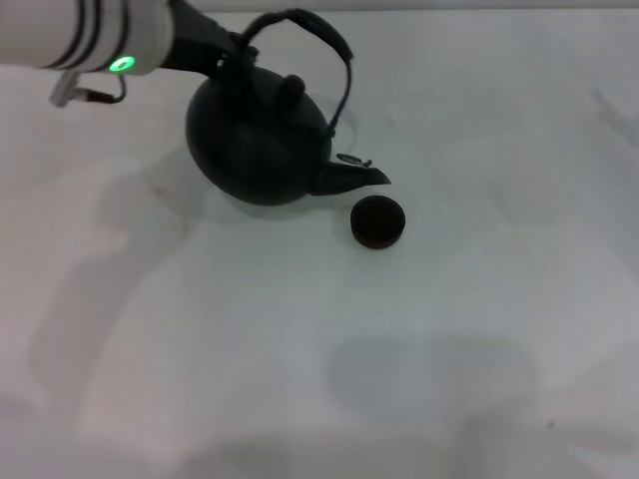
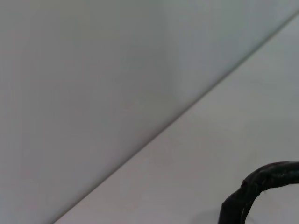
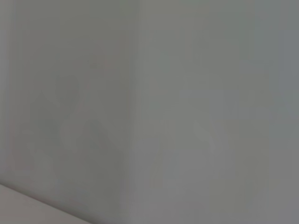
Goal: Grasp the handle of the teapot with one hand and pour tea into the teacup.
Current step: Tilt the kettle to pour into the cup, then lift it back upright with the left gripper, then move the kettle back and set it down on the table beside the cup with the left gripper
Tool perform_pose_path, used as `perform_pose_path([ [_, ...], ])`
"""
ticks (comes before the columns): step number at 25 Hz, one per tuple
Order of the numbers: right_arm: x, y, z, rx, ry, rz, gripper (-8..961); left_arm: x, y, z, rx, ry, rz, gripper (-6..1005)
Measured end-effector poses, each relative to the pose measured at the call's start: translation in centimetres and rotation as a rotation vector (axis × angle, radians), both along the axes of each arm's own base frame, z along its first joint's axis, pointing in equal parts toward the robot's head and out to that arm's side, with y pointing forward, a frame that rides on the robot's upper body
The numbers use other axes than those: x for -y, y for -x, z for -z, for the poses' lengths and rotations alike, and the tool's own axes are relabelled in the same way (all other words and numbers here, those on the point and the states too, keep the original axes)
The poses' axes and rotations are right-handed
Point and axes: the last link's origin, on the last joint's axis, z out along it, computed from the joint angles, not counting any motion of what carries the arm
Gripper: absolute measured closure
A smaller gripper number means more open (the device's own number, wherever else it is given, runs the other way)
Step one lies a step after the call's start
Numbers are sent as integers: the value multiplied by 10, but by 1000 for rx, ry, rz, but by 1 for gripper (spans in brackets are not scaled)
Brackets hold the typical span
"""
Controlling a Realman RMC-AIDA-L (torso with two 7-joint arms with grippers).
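Note:
The round matte-black teapot (image 1: 260,140) is held up over the back of the white table (image 1: 300,349), tilted with its short spout (image 1: 359,178) pointing down to the right. The small round black teacup (image 1: 377,222) sits on the table just below and in front of the spout tip. The black arched handle (image 1: 319,35) loops over the lid knob (image 1: 290,88). My left gripper (image 1: 232,50) comes in from the upper left and is shut on the handle's left end. A piece of the handle also shows in the left wrist view (image 2: 261,186). My right gripper is out of view.
My left forearm (image 1: 90,35), white with a green light, crosses the top left corner. The table's far edge meets a pale wall in the left wrist view (image 2: 140,140). The right wrist view shows only a plain grey surface.

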Motion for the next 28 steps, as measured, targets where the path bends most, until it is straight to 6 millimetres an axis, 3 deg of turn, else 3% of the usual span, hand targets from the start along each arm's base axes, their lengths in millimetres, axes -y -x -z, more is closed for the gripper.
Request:
perform_pose_path([
  [11, 0, 1, 0, -13, 7, -1, 108, 20, 39, -15, 245, -96, 74, 873],
  [28, 1, -2, -5, 7, 19, 6, 108, 73, 135, -26, 529, -304, 204, 873],
])
